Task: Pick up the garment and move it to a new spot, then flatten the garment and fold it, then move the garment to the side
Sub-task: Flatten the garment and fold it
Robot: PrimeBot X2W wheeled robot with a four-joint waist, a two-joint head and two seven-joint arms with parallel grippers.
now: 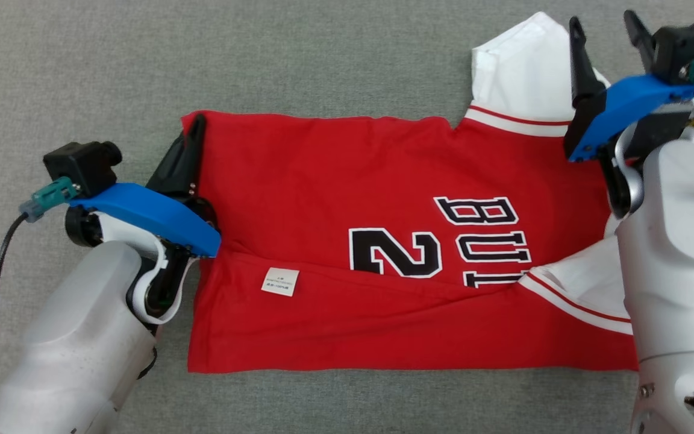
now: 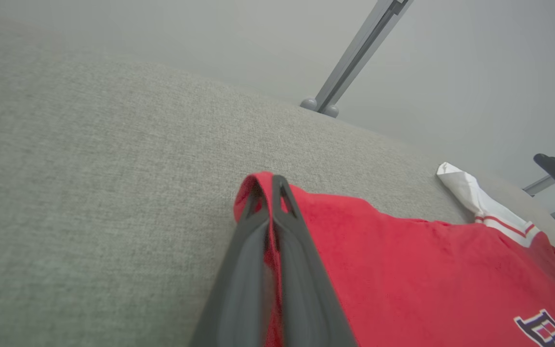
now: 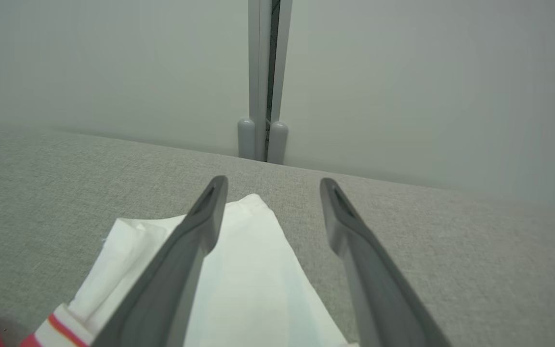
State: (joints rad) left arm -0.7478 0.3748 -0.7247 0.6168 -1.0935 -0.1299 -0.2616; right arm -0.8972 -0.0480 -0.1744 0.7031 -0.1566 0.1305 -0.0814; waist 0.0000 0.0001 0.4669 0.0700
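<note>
Garment [image 1: 353, 241] corner sits pinched in left claw [image 1: 197, 122], while right claw [image 1: 603, 21] hangs spread over its white sleeve [image 1: 522, 66].

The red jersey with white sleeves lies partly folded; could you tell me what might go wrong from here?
The left gripper, jaws shut, pinches only a corner of the red jersey; it may slip out.
The right gripper, jaws open at the white sleeve, holds nothing; a one-sided pull may undo the fold.
</note>
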